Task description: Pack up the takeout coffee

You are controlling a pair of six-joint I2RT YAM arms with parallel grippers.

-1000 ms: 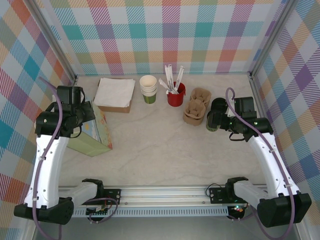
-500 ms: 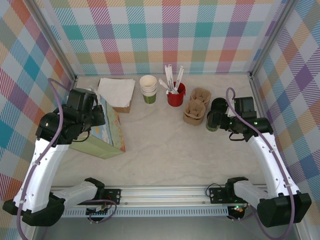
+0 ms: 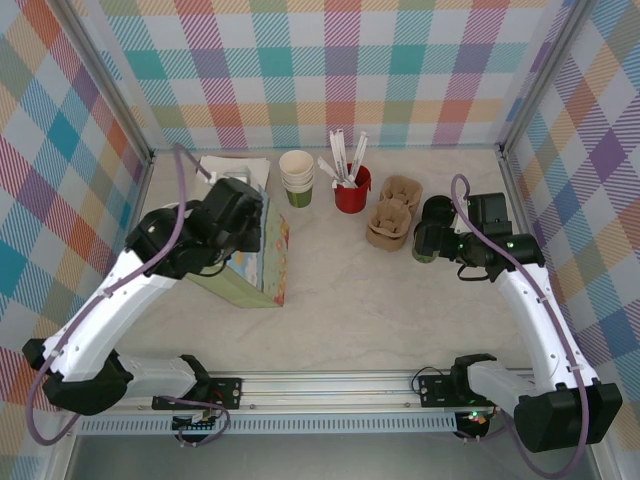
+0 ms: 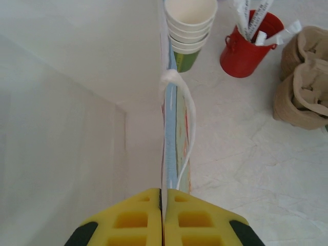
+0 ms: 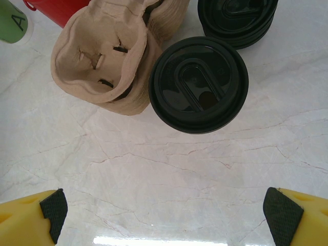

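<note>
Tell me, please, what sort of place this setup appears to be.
Probably a mock café takeaway counter in a robot test cell: stacked paper cups, pulp cup carriers and a lidded takeout coffee sit on a table between plaid walls.

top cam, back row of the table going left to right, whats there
white napkins → stack of lidless green cups → red cup of white sticks → brown cup carriers → takeout coffee
</note>
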